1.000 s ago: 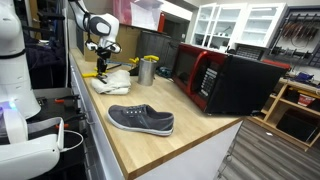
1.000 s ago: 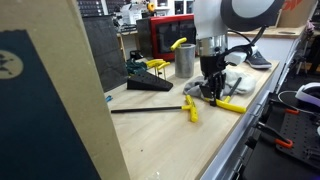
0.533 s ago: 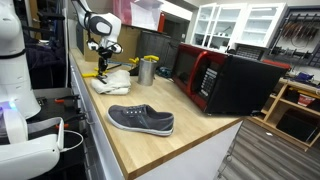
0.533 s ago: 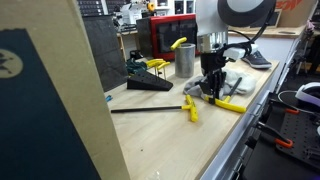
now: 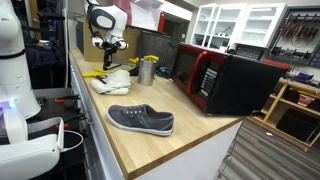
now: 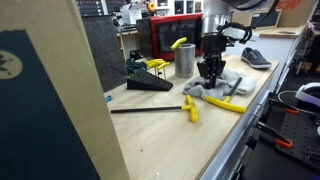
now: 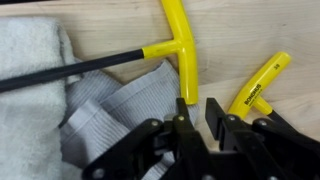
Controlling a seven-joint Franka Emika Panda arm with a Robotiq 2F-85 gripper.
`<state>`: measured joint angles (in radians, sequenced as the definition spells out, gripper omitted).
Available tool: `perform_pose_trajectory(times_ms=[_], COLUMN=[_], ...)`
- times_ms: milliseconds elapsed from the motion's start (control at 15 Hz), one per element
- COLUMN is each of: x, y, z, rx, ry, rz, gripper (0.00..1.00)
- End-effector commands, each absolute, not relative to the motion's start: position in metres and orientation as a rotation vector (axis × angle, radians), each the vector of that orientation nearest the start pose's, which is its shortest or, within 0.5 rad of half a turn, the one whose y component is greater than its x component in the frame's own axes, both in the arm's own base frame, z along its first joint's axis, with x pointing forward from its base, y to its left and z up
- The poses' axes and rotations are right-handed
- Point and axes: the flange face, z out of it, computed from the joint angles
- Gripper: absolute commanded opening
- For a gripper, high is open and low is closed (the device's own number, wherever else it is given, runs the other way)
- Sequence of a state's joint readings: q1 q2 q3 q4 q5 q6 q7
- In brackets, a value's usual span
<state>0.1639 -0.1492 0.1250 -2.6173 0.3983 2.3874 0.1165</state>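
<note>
Directly off fingers (image 7: 199, 104) — end of yellow T-handle (image 7: 178, 45), beside grey towel (image 7: 100, 110); fingers narrowly parted, grey cloth held.

wrist view. gripper (image 7: 197, 105), 6 o'clock: black. t-handle tool (image 7: 178, 40), 12 o'clock: bright yellow handle, black shaft running off toward 9 o'clock. second handle (image 7: 258, 85), 3 o'clock: yellow with small black lettering. cloth (image 7: 115, 110), 8 o'clock: mid grey, fine ribbed weave. towel (image 7: 30, 70), 9 o'clock: pale grey-white. counter (image 7: 260, 25): light tan wood grain.
in an exterior view. shoe (image 5: 140, 120), 6 o'clock: dark grey, white sole. microwave (image 5: 215, 80), 3 o'clock: red front, black body. cup (image 5: 148, 70), centre: silver.
</note>
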Motion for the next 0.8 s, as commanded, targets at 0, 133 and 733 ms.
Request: perform_pose_trajectory(times_ms=[0,133,733], x=[0.396,0.393,0.384], y=[0.129,0.140,0.158], z=[0.301,0.293,0.280], rx=[-2.872,-2.871,-2.990], ry=[0.116,0.057,-0.054], rz=[0.231,0.283,0.345], gripper=[0.09,0.46,1.00])
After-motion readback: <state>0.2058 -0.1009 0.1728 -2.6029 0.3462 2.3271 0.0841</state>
